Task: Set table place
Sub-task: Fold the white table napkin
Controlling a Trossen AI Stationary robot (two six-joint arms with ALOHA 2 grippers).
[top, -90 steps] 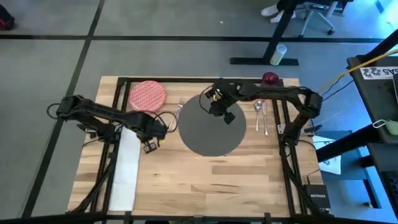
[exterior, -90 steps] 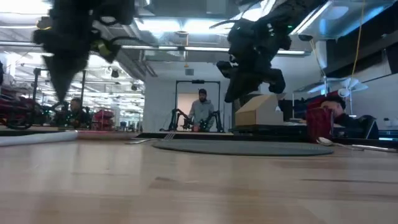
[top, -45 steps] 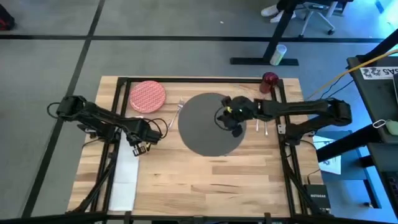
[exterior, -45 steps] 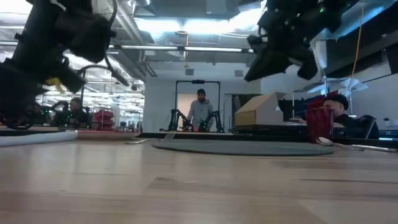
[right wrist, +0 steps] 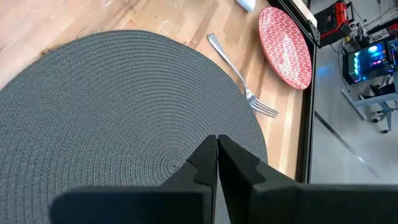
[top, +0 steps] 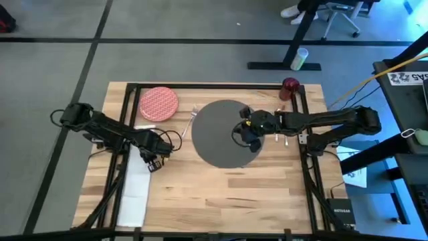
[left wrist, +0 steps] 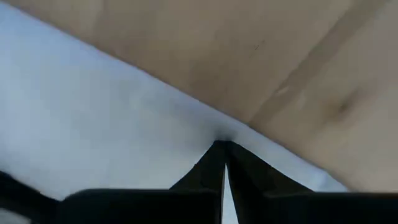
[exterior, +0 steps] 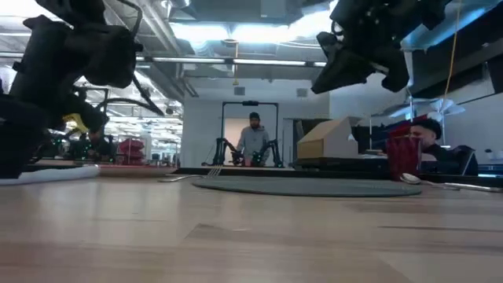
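- My right gripper [top: 246,134] hangs over the right part of the grey mat [top: 217,137], at frame centre.
- My left gripper [top: 154,161] sits at centre-left, over the top end of the white napkin [top: 136,189].
- Red patterned plate [top: 158,103] lies upper left on the table [top: 221,194].
- Fork [top: 190,120] lies just left of the mat.
- Small dark red cup [top: 290,85] stands at the upper right corner.
- Cutlery [top: 283,136] lies just right of the mat, partly under my right arm.

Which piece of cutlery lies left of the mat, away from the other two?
The fork: it lies alone off the grey mat's left edge, near the red plate. The other two pieces lie together off the mat's right side, by the right gripper.
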